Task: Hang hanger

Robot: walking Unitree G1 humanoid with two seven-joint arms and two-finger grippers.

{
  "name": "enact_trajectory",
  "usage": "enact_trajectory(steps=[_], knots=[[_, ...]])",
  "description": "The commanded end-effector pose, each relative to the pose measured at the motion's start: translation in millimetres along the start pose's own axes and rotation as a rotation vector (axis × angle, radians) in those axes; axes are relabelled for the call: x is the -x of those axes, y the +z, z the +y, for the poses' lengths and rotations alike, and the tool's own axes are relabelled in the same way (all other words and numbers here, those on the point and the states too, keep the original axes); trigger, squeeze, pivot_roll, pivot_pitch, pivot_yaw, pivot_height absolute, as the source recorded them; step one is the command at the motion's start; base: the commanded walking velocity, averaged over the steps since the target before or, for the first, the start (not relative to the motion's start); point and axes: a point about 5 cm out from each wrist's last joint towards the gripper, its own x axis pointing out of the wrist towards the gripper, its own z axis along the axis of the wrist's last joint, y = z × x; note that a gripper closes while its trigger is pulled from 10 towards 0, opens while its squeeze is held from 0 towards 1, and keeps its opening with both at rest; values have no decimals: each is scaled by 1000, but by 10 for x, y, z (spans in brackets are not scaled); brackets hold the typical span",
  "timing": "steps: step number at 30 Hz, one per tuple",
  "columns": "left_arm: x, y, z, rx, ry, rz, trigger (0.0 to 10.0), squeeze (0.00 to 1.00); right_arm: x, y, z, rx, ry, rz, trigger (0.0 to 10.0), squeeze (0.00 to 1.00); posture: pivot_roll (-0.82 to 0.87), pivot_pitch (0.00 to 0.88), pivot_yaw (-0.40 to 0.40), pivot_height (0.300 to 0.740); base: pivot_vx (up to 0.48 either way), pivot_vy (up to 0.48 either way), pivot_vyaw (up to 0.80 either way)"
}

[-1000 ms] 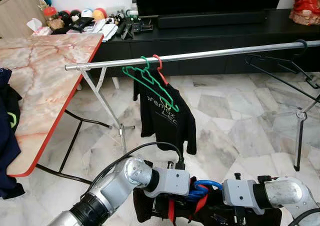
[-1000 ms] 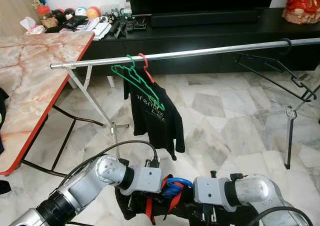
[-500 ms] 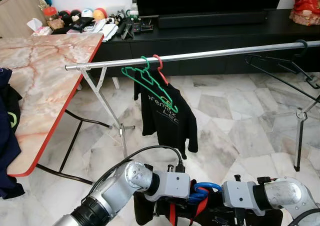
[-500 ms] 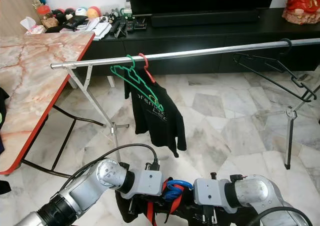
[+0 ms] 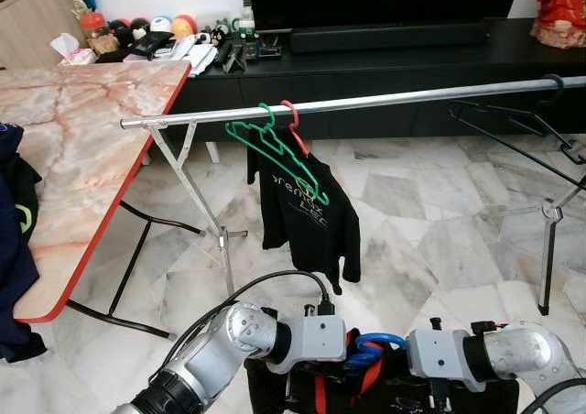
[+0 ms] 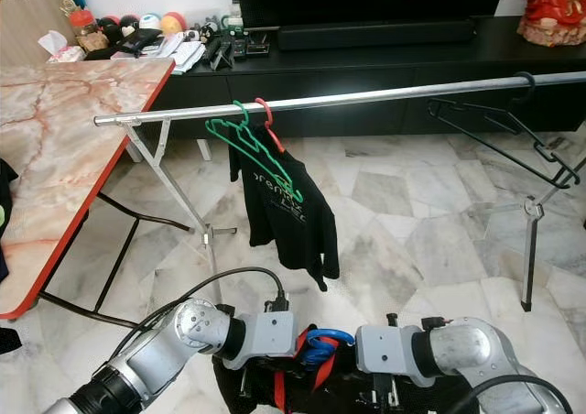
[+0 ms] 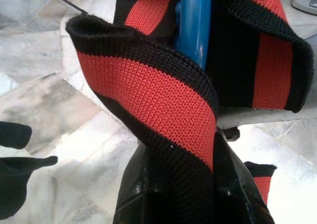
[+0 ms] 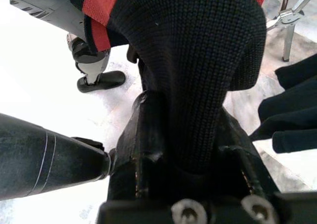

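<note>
Steel rail [image 5: 385, 100] on a folding stand w/ legs on the marble floor [image 5: 430, 222]; it carries a green hanger [image 5: 275, 154], a red hanger [image 5: 291, 121] w/ black tee [image 5: 307, 214], and a black hanger [image 5: 513, 130] near the far right end. Marble-top table [image 5: 82, 139] at left, dark clothes [image 5: 14, 240] on its near edge. Black TV bench [image 5: 385, 61] behind, w/ clutter at its left end.

Your head cameras look forward and down from above, sharing the clothes rail [image 5: 348, 103] and marble floor [image 6: 430, 222]. Each wrist camera stares point-blank along its fingers into knitted fabric [image 7: 163, 95].
</note>
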Motion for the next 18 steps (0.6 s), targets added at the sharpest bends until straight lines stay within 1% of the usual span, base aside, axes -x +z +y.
enact_trajectory(steps=[1, 2, 3, 5, 8, 9, 10, 12, 14, 15, 18], knots=[[-21, -124, -110, 27, -51, 42, 10000, 0, 38, 126, -115, 48, -62, -55, 9373, 0, -83, 128, 72, 740, 0, 0, 0], [-21, -124, -110, 27, -51, 42, 10000, 0, 38, 126, -115, 48, -62, -55, 9373, 0, -83, 128, 72, 740, 0, 0, 0], [-20, -123, -108, 25, -51, 44, 10000, 0, 38, 127, -115, 51, -63, -54, 10000, 0, -84, 127, 72, 740, 0, 0, 0], [-23, -125, -109, 20, -55, 46, 10000, 0, 36, 124, -125, 54, -69, -53, 10000, 0, -86, 126, 69, 740, 0, 0, 0], [-28, -133, -107, 14, -57, 51, 10000, 0, 40, 108, -131, 20, -64, -51, 10000, 0, -88, 126, 70, 740, 0, 0, 0], [-29, -135, -107, 14, -57, 51, 10000, 0, 44, 112, -124, 19, -55, -54, 10000, 573, -88, 126, 69, 740, 0, 0, 0], [-32, -136, -108, 12, -60, 54, 10000, 0, 55, 112, -109, 13, -32, -57, 10000, 1000, -89, 126, 67, 740, 0, 0, 0], [-31, -139, -108, 3, -62, 63, 10000, 0, 60, 112, -93, 13, -11, -55, 10000, 1000, -91, 125, 68, 740, 0, 0, 0], [-36, -140, -109, -8, -63, 69, 10000, 0, 79, 94, -35, 24, 56, -36, 10000, 1000, -93, 123, 64, 740, 0, 0, 0], [-36, -140, -109, -8, -63, 69, 10000, 0, 79, 94, -35, 24, 56, -36, 10000, 1000, -93, 123, 64, 740, 0, 0, 0], [-43, -137, -97, -8, -54, 67, 10000, 0, 150, 70, -57, 24, 76, -10, 10000, 1000, -98, 121, 59, 740, 0, 0, 0]])
